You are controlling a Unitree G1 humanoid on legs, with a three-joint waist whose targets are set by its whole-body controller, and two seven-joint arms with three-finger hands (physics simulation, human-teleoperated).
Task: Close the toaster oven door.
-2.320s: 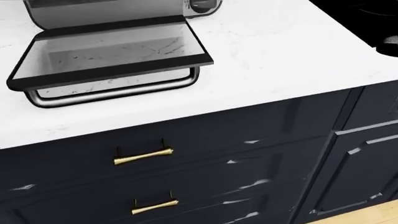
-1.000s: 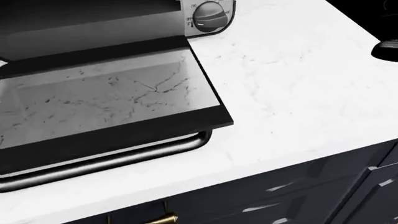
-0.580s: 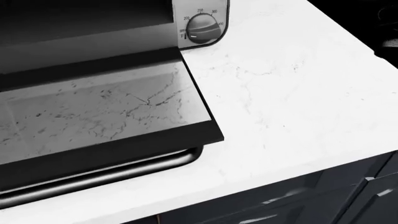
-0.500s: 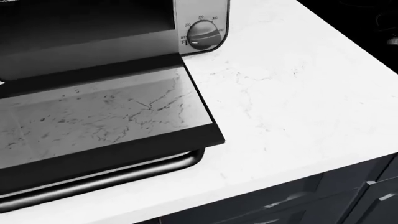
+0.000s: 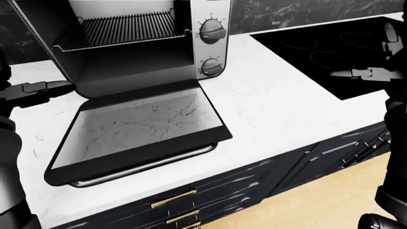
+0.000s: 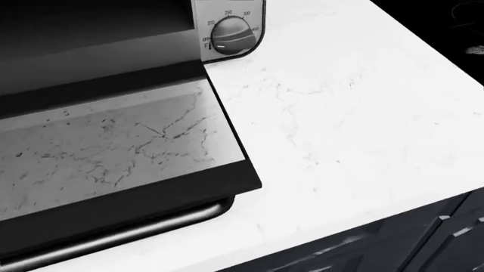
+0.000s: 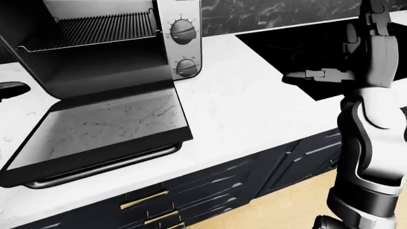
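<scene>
1. Left hand [image 5: 38, 89]: hovering over the worktop [image 5: 280, 114] just left of the toaster oven [image 5: 137, 47], touching nothing; fingers mostly hidden, so cannot tell whether spread or curled.
2. Toaster oven: standing on the white marble worktop at the left of the scene, cavity exposed with a wire rack [image 5: 127, 28] inside.
3. Toaster oven door [image 5: 137, 131]: dropped fully down, lying near-flat toward the near edge of the worktop, hinged at the oven's base. Glass panel in a dark frame, likely rigid, fairly light and smooth. Best taken from beneath the metal handle bar [image 5: 146, 164] along its near edge, then swung up and away.
4. Two knobs [image 5: 212, 32] on the oven's right panel: numbers 200, 250 and 300 plus a letter F legible around the lower one in the head view; no brand readable.
5. Black cooktop [image 5: 330, 47] at the far right.
6. Right hand [image 7: 318, 75]: raised over the cooktop, well apart from the door, fingers extended, empty.
</scene>
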